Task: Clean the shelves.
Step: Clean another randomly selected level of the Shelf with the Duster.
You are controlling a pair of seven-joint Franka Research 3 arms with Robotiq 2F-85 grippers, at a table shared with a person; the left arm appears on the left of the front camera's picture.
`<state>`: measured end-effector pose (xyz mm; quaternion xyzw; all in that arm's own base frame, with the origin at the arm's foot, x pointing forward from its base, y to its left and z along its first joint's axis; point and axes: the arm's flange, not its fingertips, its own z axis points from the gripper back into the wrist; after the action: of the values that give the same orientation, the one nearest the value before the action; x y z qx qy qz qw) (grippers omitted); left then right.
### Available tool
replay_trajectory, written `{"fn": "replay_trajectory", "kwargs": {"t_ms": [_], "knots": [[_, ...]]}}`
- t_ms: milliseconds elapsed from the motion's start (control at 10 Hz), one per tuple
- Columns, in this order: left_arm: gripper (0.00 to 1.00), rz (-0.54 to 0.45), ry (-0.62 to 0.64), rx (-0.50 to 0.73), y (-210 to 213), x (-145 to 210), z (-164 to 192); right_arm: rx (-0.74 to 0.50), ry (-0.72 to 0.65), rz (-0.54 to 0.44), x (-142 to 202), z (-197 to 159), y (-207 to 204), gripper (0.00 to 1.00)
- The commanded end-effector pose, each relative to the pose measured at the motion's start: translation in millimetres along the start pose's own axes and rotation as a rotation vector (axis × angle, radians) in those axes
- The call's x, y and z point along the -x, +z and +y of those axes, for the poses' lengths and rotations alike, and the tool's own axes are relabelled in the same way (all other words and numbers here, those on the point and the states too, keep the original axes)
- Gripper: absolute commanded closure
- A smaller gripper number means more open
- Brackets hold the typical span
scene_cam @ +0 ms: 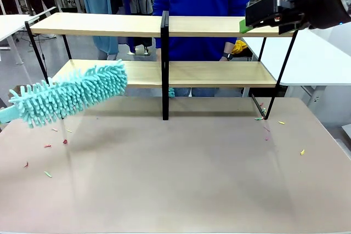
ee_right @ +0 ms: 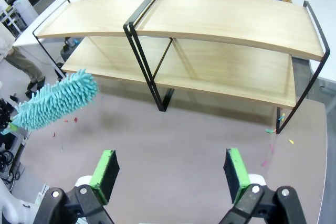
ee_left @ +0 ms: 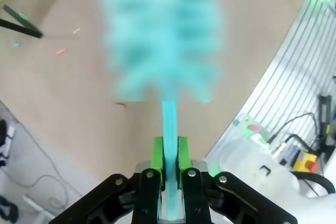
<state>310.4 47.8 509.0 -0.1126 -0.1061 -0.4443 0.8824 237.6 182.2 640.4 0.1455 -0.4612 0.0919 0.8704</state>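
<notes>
The left gripper [ee_left: 169, 174] clamps the thin handle of the teal duster [scene_cam: 68, 94], head slanted up toward the lower board's left end — a sweeping angle, likely. The shelves [scene_cam: 164, 26] stand across the far half of the table [scene_cam: 181, 179], scraps of litter around their feet. The right gripper [ee_right: 173, 174] hangs above with jaws spread and empty — seemingly kept clear.

I see the shelves [scene_cam: 214, 73] as matt light-wood boards in a thin black metal frame. Duster [scene_cam: 68, 92] is fluffy teal microfibre on a smooth plastic handle; bench [scene_cam: 181, 179] looks matt beige.
</notes>
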Motion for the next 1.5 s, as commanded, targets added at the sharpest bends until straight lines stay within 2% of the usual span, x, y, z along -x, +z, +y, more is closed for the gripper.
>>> {"fn": "replay_trajectory", "kwargs": {"t_ms": [0,200,300,400,900,1100,1400], "knots": [[0.88,-0.087,0.086,0.012,-5.0,18.0,-5.6,0.001,-0.002,-0.003,-0.5,0.1,-0.3,0.0],[0.88,-0.142,0.141,0.026,13.1,42.4,5.9,0.001,-0.002,-0.003,-0.5,0.1,-0.3,0.0],[0.88,-0.13,0.143,0.031,29.1,59.8,16.1,0.001,-0.002,-0.003,-0.5,0.1,-0.3,0.0],[0.88,-0.163,0.131,0.049,41.6,73.5,22.9,0.001,-0.002,-0.003,-0.5,0.1,-0.3,0.0],[0.88,-0.222,0.149,0.055,72.2,96.3,33.0,0.001,-0.002,-0.003,-0.5,0.1,-0.3,0.0],[0.88,-0.202,0.132,0.077,65.4,87.4,38.5,0.001,-0.002,-0.003,-0.5,0.1,-0.3,0.0],[0.88,-0.021,0.022,0.051,42.7,47.2,26.5,0.001,-0.002,-0.003,-0.5,0.1,-0.3,0.0]]}}
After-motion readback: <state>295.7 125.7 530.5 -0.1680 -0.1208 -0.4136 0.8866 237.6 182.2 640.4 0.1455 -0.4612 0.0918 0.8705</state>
